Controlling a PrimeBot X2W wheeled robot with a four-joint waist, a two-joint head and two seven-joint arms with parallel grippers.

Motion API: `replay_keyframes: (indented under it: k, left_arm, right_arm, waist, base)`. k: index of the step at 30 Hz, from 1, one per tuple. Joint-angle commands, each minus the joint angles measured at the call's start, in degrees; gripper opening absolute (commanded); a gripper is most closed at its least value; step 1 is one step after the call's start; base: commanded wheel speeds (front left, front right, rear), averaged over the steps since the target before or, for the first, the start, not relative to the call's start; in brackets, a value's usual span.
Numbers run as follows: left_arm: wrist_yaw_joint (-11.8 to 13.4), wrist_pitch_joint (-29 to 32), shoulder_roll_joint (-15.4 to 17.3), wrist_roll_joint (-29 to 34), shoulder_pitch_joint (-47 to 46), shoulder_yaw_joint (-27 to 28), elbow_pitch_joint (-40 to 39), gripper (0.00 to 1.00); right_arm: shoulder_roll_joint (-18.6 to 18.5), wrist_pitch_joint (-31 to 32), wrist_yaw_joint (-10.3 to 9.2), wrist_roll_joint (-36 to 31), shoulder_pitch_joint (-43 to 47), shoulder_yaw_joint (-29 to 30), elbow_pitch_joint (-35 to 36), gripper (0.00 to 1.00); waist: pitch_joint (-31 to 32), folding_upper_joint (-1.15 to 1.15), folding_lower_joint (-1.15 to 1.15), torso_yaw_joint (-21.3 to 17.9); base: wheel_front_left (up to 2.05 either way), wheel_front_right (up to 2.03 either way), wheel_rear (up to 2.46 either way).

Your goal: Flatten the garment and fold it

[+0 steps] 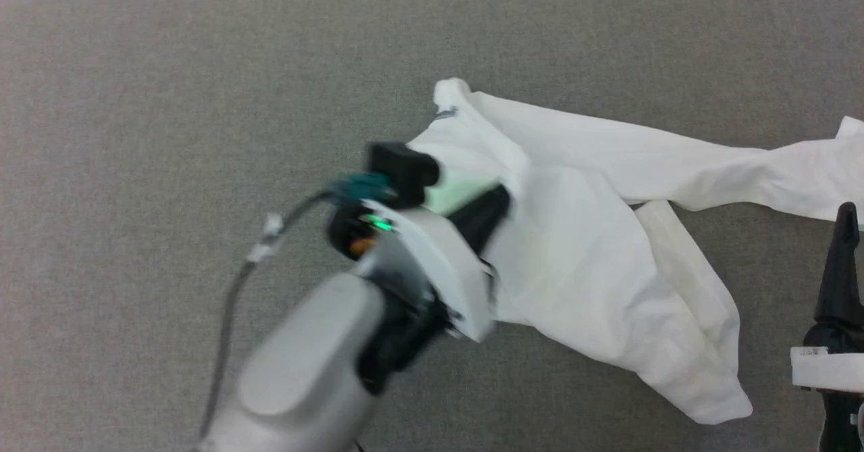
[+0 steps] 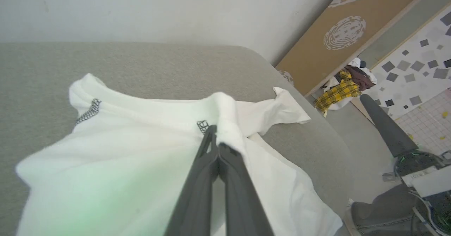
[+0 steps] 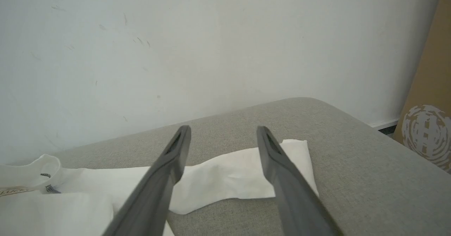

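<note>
The garment (image 1: 594,236), a white long-sleeved shirt, lies crumpled on the grey padded surface (image 1: 169,135), with one sleeve (image 1: 742,168) stretched out to the right. My left gripper (image 1: 498,204) is shut on a fold of it near the collar. In the left wrist view the closed fingers (image 2: 211,158) pinch a ridge of the garment (image 2: 123,151) beside the dark zigzag stitching (image 2: 203,125). My right gripper (image 3: 223,129) stands open and empty above the surface, short of the sleeve end (image 3: 239,174). One dark finger (image 1: 842,256) of it shows at the right edge.
A pale wall (image 3: 211,45) rises behind the surface, whose rounded right edge (image 2: 317,130) drops to the floor. A brown board (image 2: 352,35) leans there, with a heap of clothes (image 2: 340,91) and patterned floor tiles (image 2: 415,67) beside it.
</note>
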State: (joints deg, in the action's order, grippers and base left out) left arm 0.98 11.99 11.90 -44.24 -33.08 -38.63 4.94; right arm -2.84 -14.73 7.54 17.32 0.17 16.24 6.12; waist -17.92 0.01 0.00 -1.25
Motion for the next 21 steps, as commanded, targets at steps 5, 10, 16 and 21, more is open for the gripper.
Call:
replay_keyframes:
  k: [5, 10, 16, 21]
  left_arm:
    - [-1.7, -2.9, -6.4, 1.5, -0.9, -5.1, 8.7, 0.0]
    - [-2.6, -6.4, -7.7, 1.5, -1.8, -5.7, 13.9, 1.0]
    - [-3.9, -8.7, -4.2, 0.7, -2.4, -2.9, 9.8, 1.0]
    - [-2.8, -9.7, 4.5, 4.3, -2.7, -0.1, 1.8, 1.0]
  right_arm:
    - [0.0, -0.3, -0.05, 0.6, -0.9, -0.6, -0.9, 1.0]
    - [0.0, -0.3, -0.05, 0.7, -1.1, -0.5, -1.5, 1.0]
    - [0.0, -0.3, -0.05, 0.5, -0.6, 0.3, -1.8, 1.0]
    - [0.0, -0.3, -0.05, 0.2, -0.4, 0.2, -1.8, 1.0]
  waist:
    - [-0.5, -0.01, 0.0, -1.0]
    - [-0.2, -0.01, 0.0, -0.9]
    - [0.6, -0.01, 0.0, 1.3]
    - [0.7, -0.01, 0.0, 3.3]
  base:
    - [0.0, 0.0, 0.0]
    - [0.0, 0.0, 0.0]
    - [0.0, 0.0, 0.0]
    - [0.0, 0.0, 0.0]
